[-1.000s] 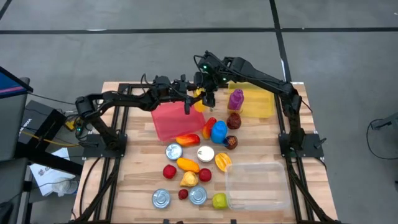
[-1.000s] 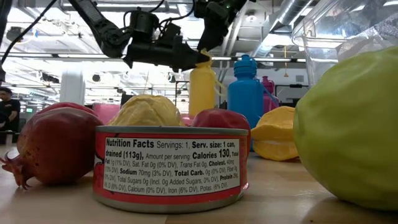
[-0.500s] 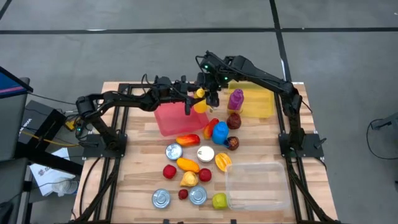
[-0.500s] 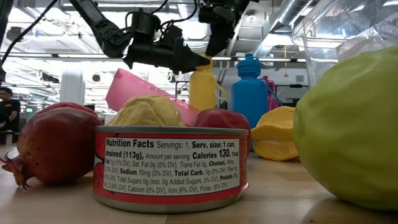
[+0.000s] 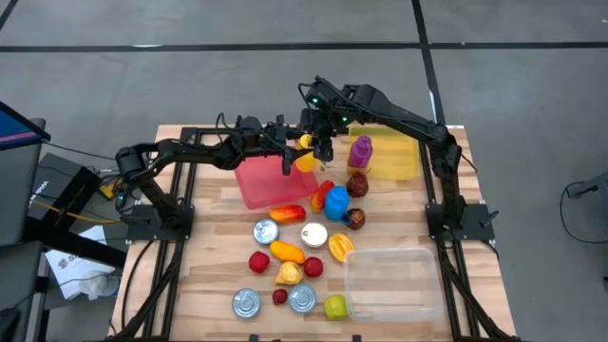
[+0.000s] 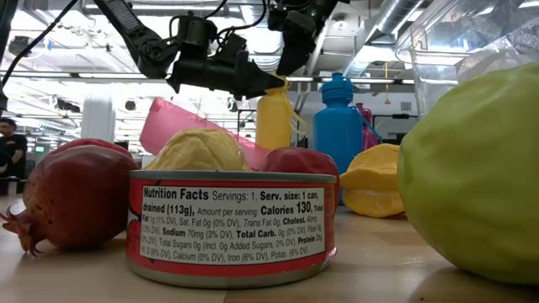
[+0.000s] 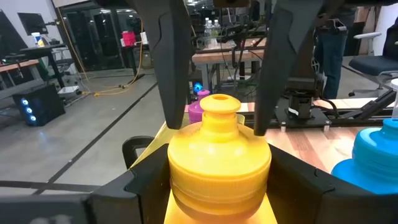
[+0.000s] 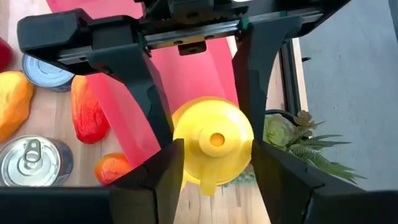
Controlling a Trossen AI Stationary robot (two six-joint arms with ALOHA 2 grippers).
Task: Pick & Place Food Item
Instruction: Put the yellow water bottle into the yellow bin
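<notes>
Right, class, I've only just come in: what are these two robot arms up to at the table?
Both arms meet over the yellow plastic squeeze bottle at the back of the wooden table. The left gripper is shut on the bottle's body, while the right gripper comes down from above, its fingers straddling the cap. A pink plastic bin sits beside them; fruit and cans lie scattered nearer the front.

Left arm extended across the rear of the table toward centre, wrist level, left gripper [image 5: 296, 149] closed laterally on the yellow bottle [image 5: 306, 158], fingers [image 8: 147, 93] clamping its shoulder on either side. Right arm reaching in from the far right, wrist pitched down, right gripper [image 5: 325, 144] above the bottle cap, fingers [image 7: 173, 68] straddling the neck.
</notes>
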